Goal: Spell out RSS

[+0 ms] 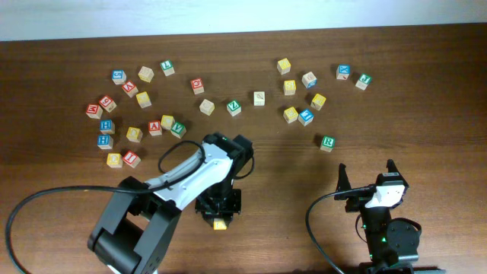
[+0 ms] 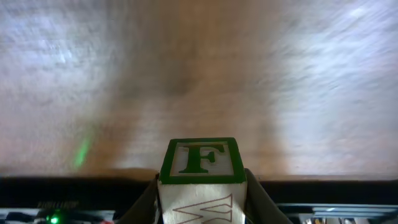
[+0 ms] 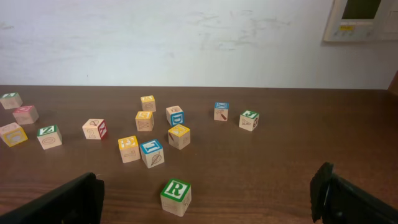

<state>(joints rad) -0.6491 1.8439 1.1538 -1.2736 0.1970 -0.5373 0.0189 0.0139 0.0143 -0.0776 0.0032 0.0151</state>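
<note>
R block [image 1: 327, 142] sits alone on the table [image 1: 441, 190], right of centre in the overhead view, just above the right claw [image 1: 366, 169], whose fingers stand wide apart and empty. The left claw [image 1: 219, 216], lower middle, is clamped on a held block [image 2: 199, 158] showing a green F. It is best set down flat and square, leaving room for a row. Whether it carries an S is hidden. Letters on the scattered yellow blocks [image 1: 284, 65] are too small to read.

Your overhead view bright and even, soft shadows on the worktop [image 1: 426, 106], your left wrist view smeared by blur, pale glare over the wood, only the green-framed cube [image 2: 200, 158] sharp, your right wrist view crisp, right fingers [image 3: 56, 202] dark and soft-edged
</note>
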